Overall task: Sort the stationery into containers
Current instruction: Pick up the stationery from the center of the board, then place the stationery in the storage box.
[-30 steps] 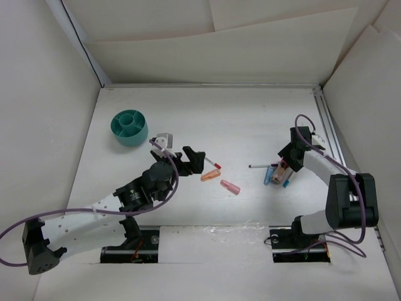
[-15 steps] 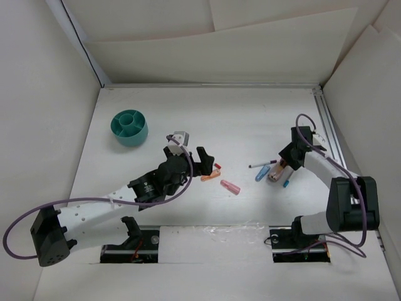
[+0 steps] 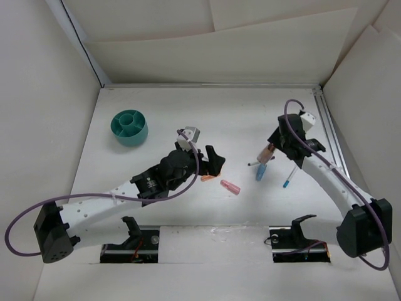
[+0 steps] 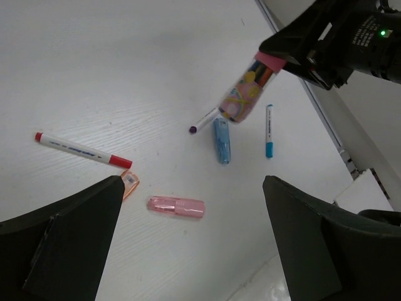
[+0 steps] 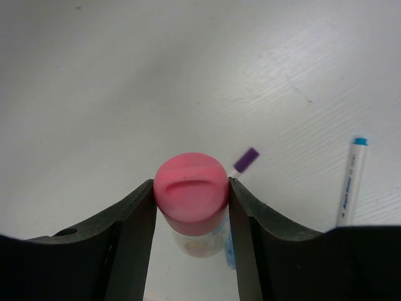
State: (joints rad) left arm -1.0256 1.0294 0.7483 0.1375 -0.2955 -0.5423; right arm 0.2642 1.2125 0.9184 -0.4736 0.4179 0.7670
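Now right pincer (image 5: 191, 210) pinching pink-capped tube (image 4: 241, 97); left pincer (image 4: 191, 185) spread near pink piece (image 4: 176, 206).

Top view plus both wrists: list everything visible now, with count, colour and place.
divided cup: one, teal, far left.
red-capped pen: one, white, below left gripper.
orange piece: one, orange, beside that pen's cap.
pink piece: one, pink, centre, right of orange piece.
light-blue piece: one, light blue, by right gripper.
purple-tipped pen: one, white, beside light-blue piece.
blue pen: one, blue and white, rightmost.
pink-capped tube: one, patterned, in right gripper.
left gripper: one, black, open, centre.
right gripper: one, black, shut on pink-capped tube.
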